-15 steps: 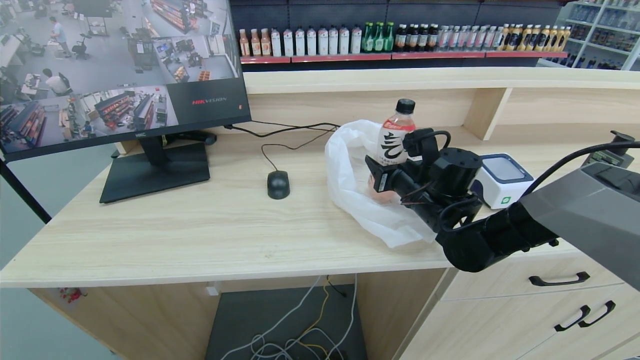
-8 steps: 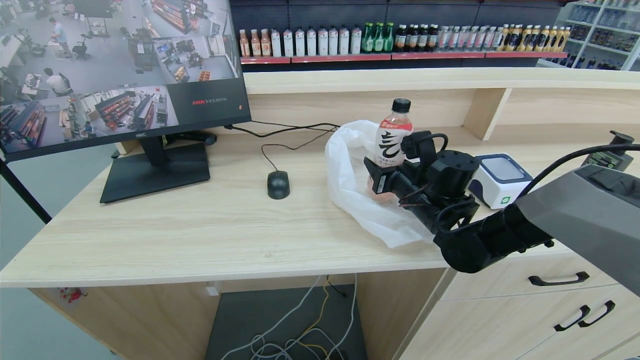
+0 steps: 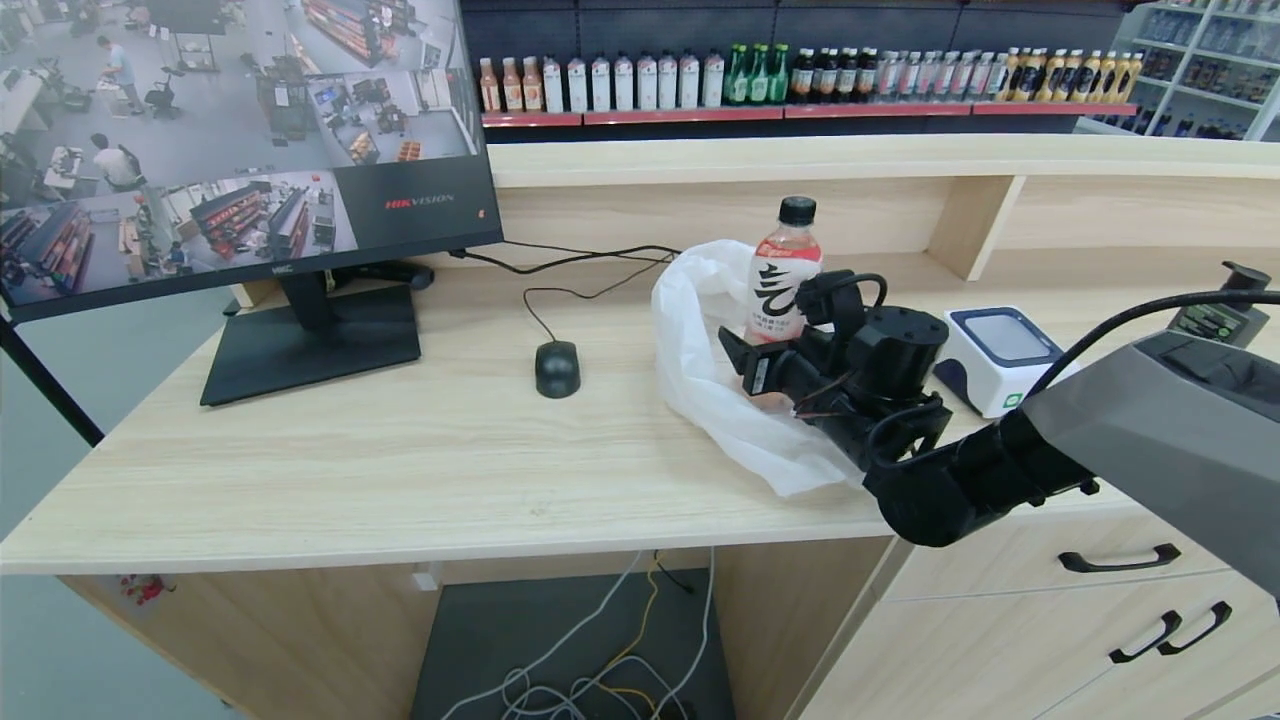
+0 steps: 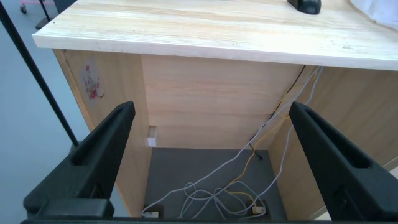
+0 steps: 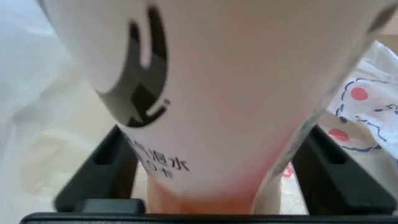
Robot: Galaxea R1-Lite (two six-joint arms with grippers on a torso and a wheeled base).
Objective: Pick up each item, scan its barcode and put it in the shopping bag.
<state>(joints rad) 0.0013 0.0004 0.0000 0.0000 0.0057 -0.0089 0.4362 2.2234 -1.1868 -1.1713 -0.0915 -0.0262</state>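
Clear plastic bottle of pink drink, black cap, white label [image 3: 785, 270]: it stands upright, cap to the ceiling, long axis near vertical. The right gripper [image 3: 768, 362] is opening around its lower body, a black finger [image 5: 99, 168] on either side. The bottle sits over the mouth of the crumpled white plastic shopping bag [image 3: 695, 345] on the pale wooden table [image 3: 400, 460]. The right arm stretches in low from the right, wrist level. The left gripper [image 4: 211, 155] hangs low before the table's front edge, jaws spread wide.

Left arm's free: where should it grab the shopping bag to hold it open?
Probably the shopping bag's raised left rim, coming in from the robot's left: that edge stands up clear of the desk, while the right end effector and bottle crowd its other side.
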